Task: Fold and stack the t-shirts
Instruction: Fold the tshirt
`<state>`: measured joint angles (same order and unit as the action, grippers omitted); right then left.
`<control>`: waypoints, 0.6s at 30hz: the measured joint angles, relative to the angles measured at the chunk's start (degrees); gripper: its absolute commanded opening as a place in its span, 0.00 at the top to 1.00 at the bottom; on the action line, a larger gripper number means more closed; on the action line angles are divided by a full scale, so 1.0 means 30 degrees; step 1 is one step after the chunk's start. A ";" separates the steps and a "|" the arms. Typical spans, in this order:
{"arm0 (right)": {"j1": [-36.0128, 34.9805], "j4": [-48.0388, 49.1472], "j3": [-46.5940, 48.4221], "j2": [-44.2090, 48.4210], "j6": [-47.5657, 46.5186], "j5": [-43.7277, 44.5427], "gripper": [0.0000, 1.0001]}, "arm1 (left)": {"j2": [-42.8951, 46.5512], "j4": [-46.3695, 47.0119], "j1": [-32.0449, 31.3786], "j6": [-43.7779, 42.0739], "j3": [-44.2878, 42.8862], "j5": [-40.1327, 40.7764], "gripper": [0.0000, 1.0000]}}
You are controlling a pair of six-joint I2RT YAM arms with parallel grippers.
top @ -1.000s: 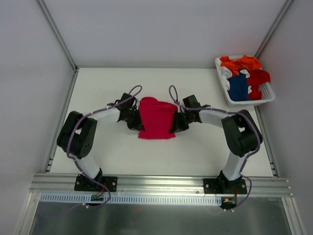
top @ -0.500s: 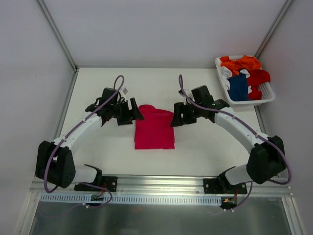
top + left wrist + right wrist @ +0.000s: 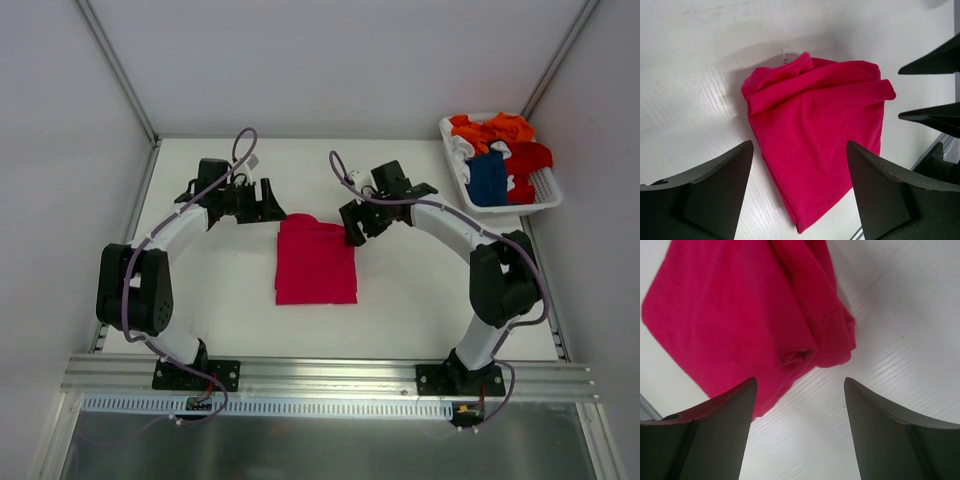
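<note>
The crimson-pink t-shirt (image 3: 316, 260) lies folded into a rough rectangle on the white table, its bunched end toward the far side. My left gripper (image 3: 272, 205) hovers open just beyond the shirt's far-left corner, holding nothing. My right gripper (image 3: 352, 222) is open beside the far-right corner, also empty. In the left wrist view the folded shirt (image 3: 820, 125) fills the space ahead of the spread fingers (image 3: 715, 185). In the right wrist view the shirt's rolled edge (image 3: 755, 305) sits ahead and left of the fingers (image 3: 885, 425). More t-shirts, orange (image 3: 490, 130), red (image 3: 528, 158) and dark blue (image 3: 487, 177), lie heaped in the basket.
A white slatted basket (image 3: 548, 196) stands at the far right corner of the table. Grey walls with metal frame bars close the table in on the left, back and right. An aluminium rail (image 3: 330, 372) runs along the near edge by the arm bases.
Both grippers opened and let go of the crimson-pink shirt, which settled flat on the table. Both arms then drew back toward the far side, off the cloth.
</note>
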<state>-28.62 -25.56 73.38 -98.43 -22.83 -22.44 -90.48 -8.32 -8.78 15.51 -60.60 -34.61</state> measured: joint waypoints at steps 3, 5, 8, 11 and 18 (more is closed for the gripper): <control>0.0066 -0.0015 0.0787 -0.0845 -0.0750 0.0357 0.25 | -0.0277 0.0743 0.0000 -0.0182 0.0000 -0.0423 0.24; 0.0124 -0.0015 0.1515 -0.1275 -0.1137 0.0393 0.26 | -0.0342 0.1151 0.0000 -0.0277 0.0000 -0.0459 0.24; 0.0175 0.0080 0.2208 -0.1552 -0.1377 0.0270 0.29 | -0.0488 0.1537 0.0000 -0.0372 0.0000 -0.0444 0.24; 0.0168 0.0087 0.2361 -0.1596 -0.1486 0.0109 0.35 | -0.0787 0.1719 0.0000 -0.0372 0.0000 -0.0430 0.24; -0.0095 -0.0007 0.2171 -0.1778 -0.1523 -0.0335 0.36 | -0.1239 0.1719 0.0000 -0.0364 0.0051 -0.0379 0.24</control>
<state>-28.91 -25.58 79.90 -103.77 -27.40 -23.44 -94.19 -3.16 -8.78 14.41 -60.45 -35.75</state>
